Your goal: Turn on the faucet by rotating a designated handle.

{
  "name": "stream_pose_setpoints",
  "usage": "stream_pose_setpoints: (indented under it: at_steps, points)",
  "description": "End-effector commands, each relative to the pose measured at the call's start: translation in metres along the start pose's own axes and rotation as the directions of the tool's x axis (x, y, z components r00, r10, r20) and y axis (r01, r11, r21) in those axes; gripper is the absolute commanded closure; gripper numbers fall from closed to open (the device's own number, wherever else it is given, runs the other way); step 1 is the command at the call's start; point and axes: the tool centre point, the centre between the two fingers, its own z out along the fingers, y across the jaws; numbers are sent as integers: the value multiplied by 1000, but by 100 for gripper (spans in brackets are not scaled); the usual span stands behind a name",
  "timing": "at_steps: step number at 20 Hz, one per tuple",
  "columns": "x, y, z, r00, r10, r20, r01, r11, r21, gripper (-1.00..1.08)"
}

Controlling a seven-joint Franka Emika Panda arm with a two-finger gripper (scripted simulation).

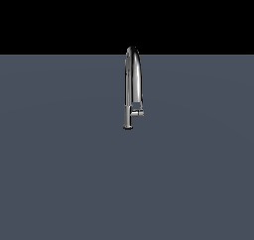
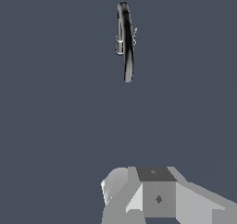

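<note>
**Faucet alone on grey surface, end effector well short of it**

Nearest in the wrist view: pale grey blocky housing of the end effector (image 2: 157,197), filling the lower edge of that picture. No fingertips visible, so cannot tell whether spread wide or drawn narrow. Nothing seen held. Not visible at all in the exterior view.

Beyond the housing: a broad stretch of flat slate-grey surface (image 1: 64,174), bare between end effector and target.

Farther off, well apart from the end effector: the faucet (image 1: 133,80), shiny chrome, upright on a small round base, centred in the exterior view. Tall, narrow gooseneck spout rising from the stem, arching over and coming back down close beside it on the exterior view's right. Seen in the wrist view from above as a dark, slim, elongated loop (image 2: 125,38).

Low on the stem, just above the base: the handle (image 1: 138,113), a short stubby chrome cylinder sticking out sideways toward the exterior view's right, just beneath the spout's lower end. In the wrist view, only a small pale nub (image 2: 134,34) at the side of the loop. Untouched by anything.

Farthest: plain black backdrop above the grey surface's far edge.
</note>
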Motion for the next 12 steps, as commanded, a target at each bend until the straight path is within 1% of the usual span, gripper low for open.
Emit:
stream_pose_setpoints:
  at_steps: [1,6,12]
  points:
    - [0,0,0,1000,0,0,0,1000,0,108]
    - [3,0,0,1000,7,8,-7,1000,7,108]
    - [16,-1,3,999,34,39,-35,999,32,108]
